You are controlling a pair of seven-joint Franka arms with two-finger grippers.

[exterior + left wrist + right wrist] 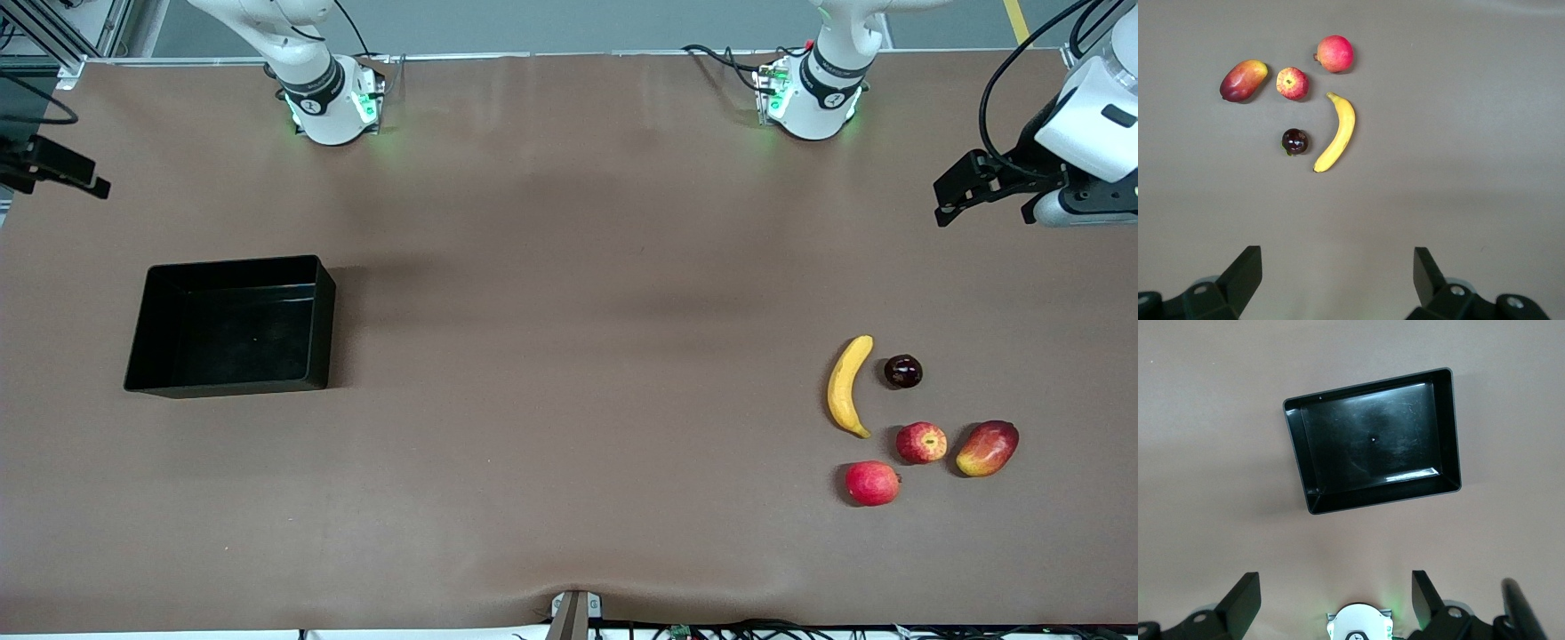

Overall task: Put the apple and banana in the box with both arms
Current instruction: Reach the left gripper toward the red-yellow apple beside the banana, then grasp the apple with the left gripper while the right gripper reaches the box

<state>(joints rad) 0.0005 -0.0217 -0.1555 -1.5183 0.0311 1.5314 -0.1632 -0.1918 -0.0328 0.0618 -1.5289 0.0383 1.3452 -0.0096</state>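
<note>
You have both arms high above the table and nothing is picked yet. The left gripper (1337, 280) hangs over bare table at the left arm's end, with its two fingers spread wide and nothing between them. The right gripper (1335, 603) hangs over the right arm's end of the table, also spread wide and empty; in the front view only a dark part of it shows at the edge.

The banana (849, 386) lies on the table at the left arm's end, and the apple (921, 443) lies near its lower tip, a little closer to the front camera. The box (233, 325) stands empty at the right arm's end, well apart from the fruit.

Please mind these risks, as I judge them:

- Wrong fruit. A pinkish-red round fruit (872, 483) lies just beside the apple, and a red-yellow mango-like fruit (987, 448) is on its side toward the left arm's end. A dark small fruit (903, 371) sits near the banana. If you aim by colour only, you may take the wrong one.
- Crowding. The apple sits close between its neighbours, so wide fingers coming down may push one of them and make the apple roll.
- The banana is curved and long. A grip near a tip may let it swing or slip; the middle seems safer.
- Long carry. All fruit is at one end and the box at another, so a handover or a long reach may be needed, and there the arms may meet.
</note>
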